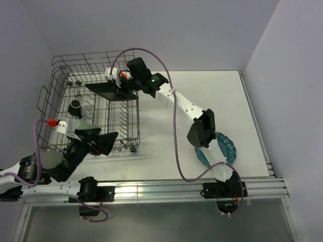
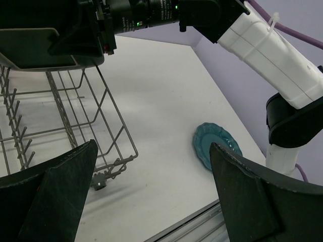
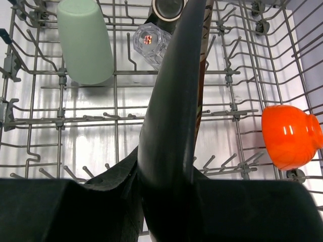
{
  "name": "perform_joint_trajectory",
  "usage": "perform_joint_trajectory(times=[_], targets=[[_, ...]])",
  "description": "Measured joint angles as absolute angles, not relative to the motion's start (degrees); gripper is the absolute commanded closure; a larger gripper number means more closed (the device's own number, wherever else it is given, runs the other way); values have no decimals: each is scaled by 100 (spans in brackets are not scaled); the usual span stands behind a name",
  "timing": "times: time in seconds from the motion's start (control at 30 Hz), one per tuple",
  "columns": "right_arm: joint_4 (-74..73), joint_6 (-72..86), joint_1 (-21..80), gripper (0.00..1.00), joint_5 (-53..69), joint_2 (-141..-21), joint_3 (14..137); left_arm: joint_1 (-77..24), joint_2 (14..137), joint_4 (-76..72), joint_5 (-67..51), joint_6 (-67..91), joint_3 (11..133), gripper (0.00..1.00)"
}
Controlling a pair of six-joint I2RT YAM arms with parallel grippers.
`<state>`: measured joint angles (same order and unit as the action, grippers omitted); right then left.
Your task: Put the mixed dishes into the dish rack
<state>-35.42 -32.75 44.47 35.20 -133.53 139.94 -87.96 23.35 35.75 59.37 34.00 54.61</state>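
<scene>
**A:** What sits nearest the arm bases?

**B:** The teal round scalloped plate (image 1: 224, 146), flat on the table (image 1: 242, 101) beside the right arm, well apart from the dish rack (image 1: 60, 85).

**A:** And the left gripper (image 1: 98, 138)?

**B:** Its jaws are spread wide and hold nothing, and it hovers at the rack's near edge.

**A:** What's inside the rack?

**B:** The pale green cup (image 3: 86, 43), small clear glass (image 3: 149, 43), small dark mug (image 3: 169, 6) and orange bowl (image 3: 290, 136).

**A:** Farthest?

**B:** The right gripper (image 1: 121, 83) is clamped on the edge of the black square flowered plate (image 3: 171, 101), above the tines.
</scene>
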Motion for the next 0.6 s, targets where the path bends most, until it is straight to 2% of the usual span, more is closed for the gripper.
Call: perform_joint_trajectory(times=[0.2,0.6], targets=[[-3524,-3371,4338,100,3771,-13351,13994,-8796,2338,3691,5968,3411,5457,1],[-3304,-2893,4372,100,3389,-12997,13590,-8796,2646,4202,6156,3524,5540,1]])
